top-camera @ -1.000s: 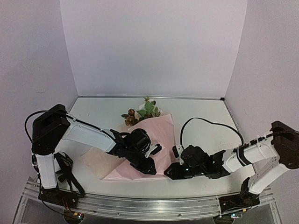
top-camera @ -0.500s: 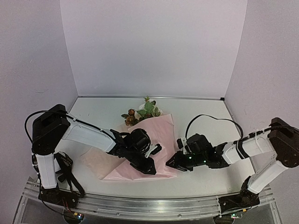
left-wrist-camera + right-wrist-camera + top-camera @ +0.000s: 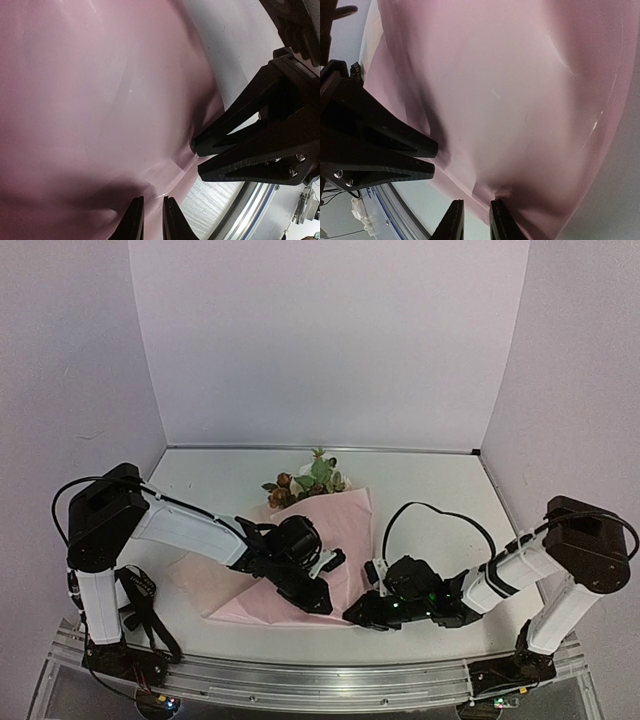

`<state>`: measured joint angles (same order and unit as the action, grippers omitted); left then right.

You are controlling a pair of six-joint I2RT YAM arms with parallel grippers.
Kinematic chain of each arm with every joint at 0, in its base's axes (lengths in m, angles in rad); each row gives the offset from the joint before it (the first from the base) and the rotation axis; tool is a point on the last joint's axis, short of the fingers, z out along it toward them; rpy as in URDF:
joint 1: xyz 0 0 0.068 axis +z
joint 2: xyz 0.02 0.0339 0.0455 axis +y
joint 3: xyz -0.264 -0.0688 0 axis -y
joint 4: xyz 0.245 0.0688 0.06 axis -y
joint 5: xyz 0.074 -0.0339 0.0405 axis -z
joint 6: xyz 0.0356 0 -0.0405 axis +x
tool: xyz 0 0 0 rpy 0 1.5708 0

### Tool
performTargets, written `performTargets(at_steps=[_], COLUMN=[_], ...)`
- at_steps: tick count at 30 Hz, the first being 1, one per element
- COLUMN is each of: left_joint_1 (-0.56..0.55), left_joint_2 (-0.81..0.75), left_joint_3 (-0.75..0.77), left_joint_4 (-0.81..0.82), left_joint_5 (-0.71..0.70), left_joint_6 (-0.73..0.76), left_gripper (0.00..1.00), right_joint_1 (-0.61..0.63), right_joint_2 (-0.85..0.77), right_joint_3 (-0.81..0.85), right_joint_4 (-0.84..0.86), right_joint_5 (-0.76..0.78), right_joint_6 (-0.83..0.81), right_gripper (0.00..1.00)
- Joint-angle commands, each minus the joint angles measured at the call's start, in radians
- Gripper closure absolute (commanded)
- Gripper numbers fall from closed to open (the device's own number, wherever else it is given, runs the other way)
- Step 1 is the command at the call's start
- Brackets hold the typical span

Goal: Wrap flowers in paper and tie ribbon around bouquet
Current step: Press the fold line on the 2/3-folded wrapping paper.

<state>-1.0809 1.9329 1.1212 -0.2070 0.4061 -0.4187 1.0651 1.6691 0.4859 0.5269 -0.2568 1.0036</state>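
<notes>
Entry, state at the current frame.

The paper (image 3: 345, 525) is laid flat on the white worktop (image 3: 430, 485), spread from the centre toward the near edge. It is folded into a rough wedge whose point lies at the near left. The flowers (image 3: 305, 478) are found at the far end of the paper: rose heads and green leaves are seen beyond its far edge, and the stems are hidden under the sheet.

The left claw (image 3: 152, 200) is lowered onto the near part of the paper, right of the sheet's middle. Its fingers are drawn close together and a fold of pink paper is seen between them, with a crease running up to the tips. It is recorded as clenched on the paper.

The right claw (image 3: 476, 202) is set low at the near right edge of the paper, just beside the left claw, the tips of the two claws facing one another. Its fingers stand close together with the paper's edge lying across the narrow gap, and a small pucker is noted at one tip. Whether the paper is actually pinched there cannot be told.

A black cable (image 3: 440, 510) is looped above the right arm.
</notes>
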Motion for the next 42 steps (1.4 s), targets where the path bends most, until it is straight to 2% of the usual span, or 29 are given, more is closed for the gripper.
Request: performTargets(at_steps=[1,10,20,42], left_joint_1=[0.002,0.001,0.001,0.001], left_joint_2=[-0.103,-0.04,0.022,0.001], left_joint_3=[0.004,-0.02,-0.057,-0.1], left_joint_4=[-0.027,0.064,0.047,0.046], left_joint_5=[0.007,0.041,-0.043,-0.04], left_joint_6=[0.028,-0.007,-0.042,-0.04], left_gripper=[0.85,0.85,0.86,0.89], right_joint_1=[0.039,0.04,0.022,-0.281], right_joint_2=[0.061,0.048,0.029,0.219], right_joint_3=[0.015,-0.009,-0.01,0.12], right_joint_4=[0.057,0.122,0.128,0.183], right_joint_5=[0.123,0.183,0.202,0.062], right_joint_6=[0.059,0.097,0.128,0.249], right_gripper=[0.82,0.82,0.81,0.81])
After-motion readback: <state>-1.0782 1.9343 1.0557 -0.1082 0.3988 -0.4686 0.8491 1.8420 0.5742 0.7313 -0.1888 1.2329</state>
